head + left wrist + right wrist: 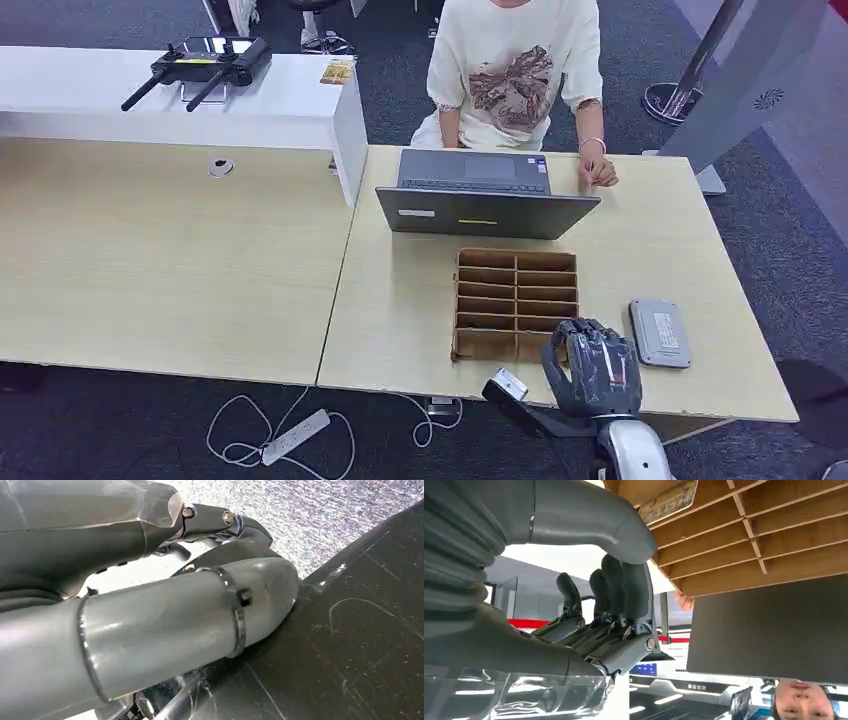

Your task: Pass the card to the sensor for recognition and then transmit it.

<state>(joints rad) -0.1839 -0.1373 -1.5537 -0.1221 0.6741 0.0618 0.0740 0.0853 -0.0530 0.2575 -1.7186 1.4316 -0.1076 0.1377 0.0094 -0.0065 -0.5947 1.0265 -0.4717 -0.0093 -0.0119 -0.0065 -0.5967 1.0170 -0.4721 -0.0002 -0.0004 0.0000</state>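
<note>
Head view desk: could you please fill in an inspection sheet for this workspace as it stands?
Surface: light wooden desk, bare in front of the box.
Job's things: brown cardboard box with divider slots; flat grey rectangular sensor pad beside it; a patterned card-like piece at the box's edge, slot unclear.
Clutter: grey laptop, lid open toward the person.
Hands: right hand over the box's near corner, fingers mostly curled, holding nothing; left hand seen close up, state unclear.
Cables: white power strip with looped white cable on the floor.
Surroundings: seated person in a pale shirt; white counter carrying a black controller; dark carpet.
</note>
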